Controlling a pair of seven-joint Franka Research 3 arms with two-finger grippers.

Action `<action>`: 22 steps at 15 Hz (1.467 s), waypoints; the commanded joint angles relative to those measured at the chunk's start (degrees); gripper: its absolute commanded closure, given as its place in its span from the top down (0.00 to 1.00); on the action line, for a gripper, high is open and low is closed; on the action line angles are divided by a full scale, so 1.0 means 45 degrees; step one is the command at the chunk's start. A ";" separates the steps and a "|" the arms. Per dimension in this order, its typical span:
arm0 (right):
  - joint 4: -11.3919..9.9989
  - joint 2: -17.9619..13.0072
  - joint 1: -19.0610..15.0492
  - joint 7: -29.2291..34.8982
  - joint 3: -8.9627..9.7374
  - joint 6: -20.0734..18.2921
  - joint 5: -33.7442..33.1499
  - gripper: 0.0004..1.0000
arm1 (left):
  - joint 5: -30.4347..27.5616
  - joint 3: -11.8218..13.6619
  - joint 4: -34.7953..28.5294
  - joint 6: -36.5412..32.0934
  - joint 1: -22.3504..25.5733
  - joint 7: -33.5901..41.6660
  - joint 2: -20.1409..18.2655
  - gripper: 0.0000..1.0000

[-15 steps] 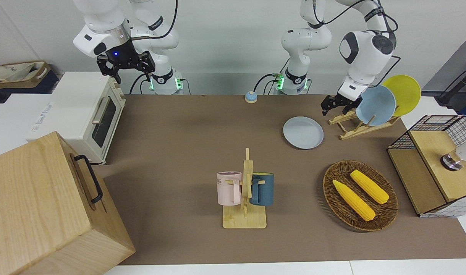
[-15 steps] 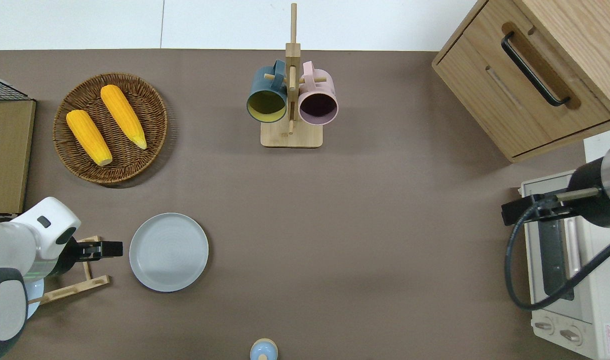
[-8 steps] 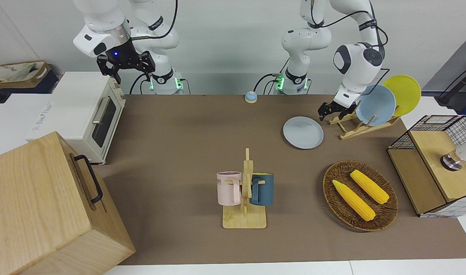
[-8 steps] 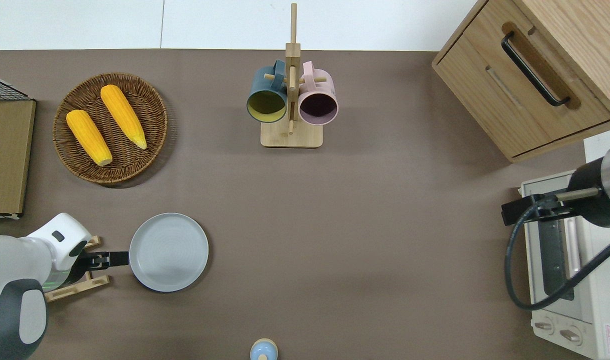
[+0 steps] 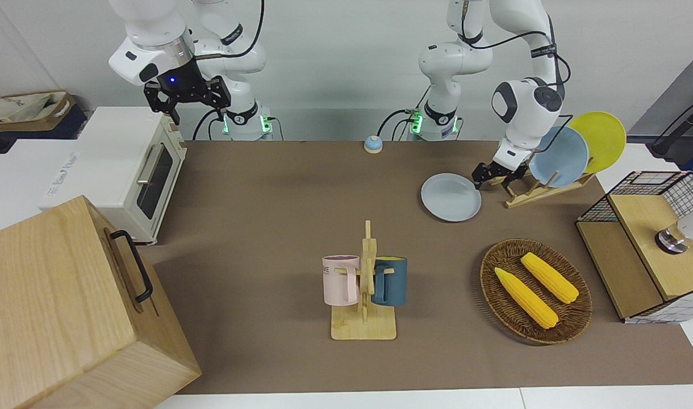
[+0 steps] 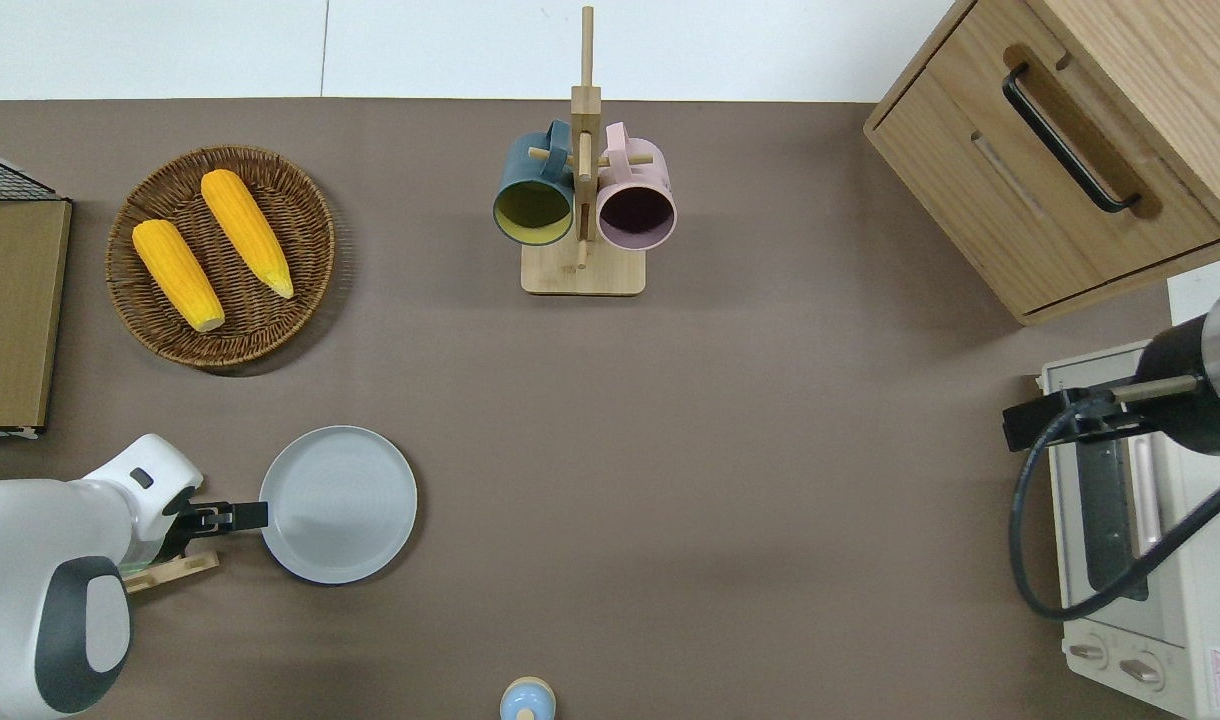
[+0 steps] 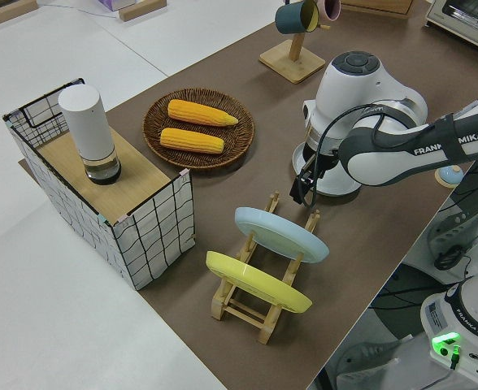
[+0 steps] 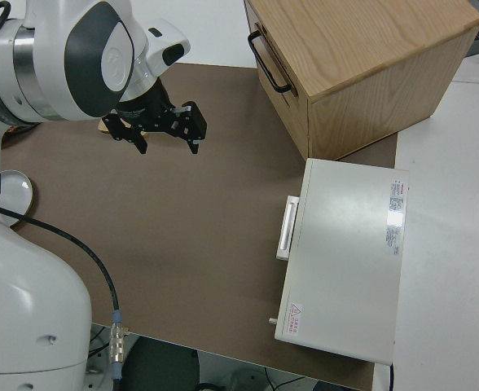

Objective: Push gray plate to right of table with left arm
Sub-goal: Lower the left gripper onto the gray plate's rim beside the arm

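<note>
The gray plate (image 5: 451,197) (image 6: 337,504) lies flat on the brown table (image 5: 267,187) (image 6: 670,450), toward the left arm's end and close to the robots' edge. My left gripper (image 5: 481,176) (image 6: 255,515) is low at the plate's rim, on the side toward the left arm's end of the table. Its fingers are open and its tip meets the rim. My right gripper (image 8: 168,145) (image 5: 200,109) is parked, open and holding nothing.
A wooden dish rack (image 5: 528,190) with a sky-blue plate (image 5: 558,156) and a yellow plate (image 5: 601,139) stands beside the left gripper. There are also a wicker basket (image 5: 494,284) with two corn cobs, a mug rack (image 5: 364,284), a bell (image 5: 372,144), a toaster oven (image 5: 125,165) and a wooden cabinet (image 5: 68,307).
My left gripper has dropped and slid from beside the dish rack to the gray plate's rim. The plate has not visibly shifted. The right arm has not moved.
</note>
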 commanded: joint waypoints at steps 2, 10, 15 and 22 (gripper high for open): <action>0.0119 -0.0031 -0.0237 0.0167 0.0205 -0.0199 0.0055 0.98 | -0.0190 -0.0109 -0.0441 0.0869 -0.0125 0.0125 0.0130 0.99; 0.0119 -0.0031 -0.0257 0.0167 0.0205 -0.0199 0.0055 0.98 | -0.0229 -0.0149 -0.0480 0.1103 -0.0575 0.0027 0.0325 0.99; 0.0119 -0.0031 -0.0237 0.0167 0.0205 -0.0199 0.0055 0.98 | -0.0229 -0.0188 -0.0480 0.1201 -0.0575 0.0027 0.0501 0.99; 0.0119 -0.0031 -0.0237 0.0147 0.0205 -0.0199 0.0055 0.98 | -0.0229 -0.0188 -0.0480 0.1201 -0.0672 -0.0032 0.0658 0.40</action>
